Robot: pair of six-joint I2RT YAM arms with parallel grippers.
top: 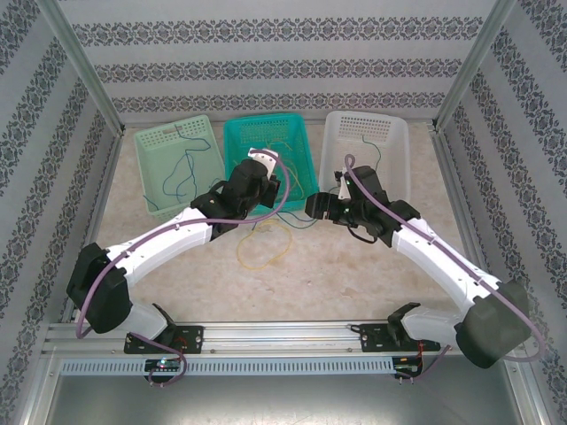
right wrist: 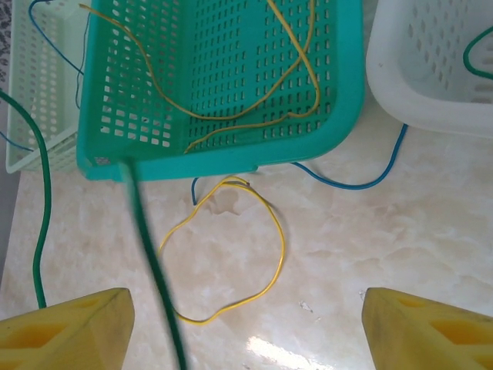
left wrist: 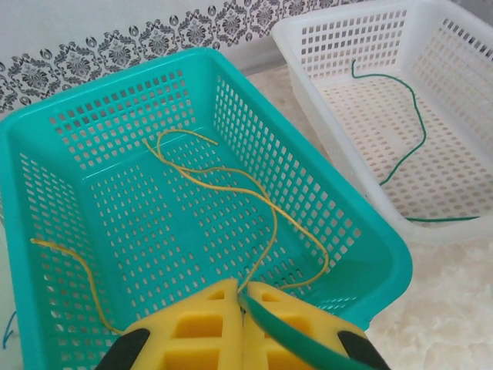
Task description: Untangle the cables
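Note:
My left gripper hangs over the teal basket with its yellow fingers pressed together. It is shut on a dark green cable, and a yellow cable lies across the basket floor. The dark green cable comes out of the seam and runs over the right finger. My right gripper is open wide above the table. A yellow cable loop lies below it, and a taut dark green cable crosses near its left finger. A blue cable pokes out from under the teal basket.
Three baskets stand in a row at the back: light green holding a blue cable, teal, and white holding a green cable. Patterned walls close in the back and both sides.

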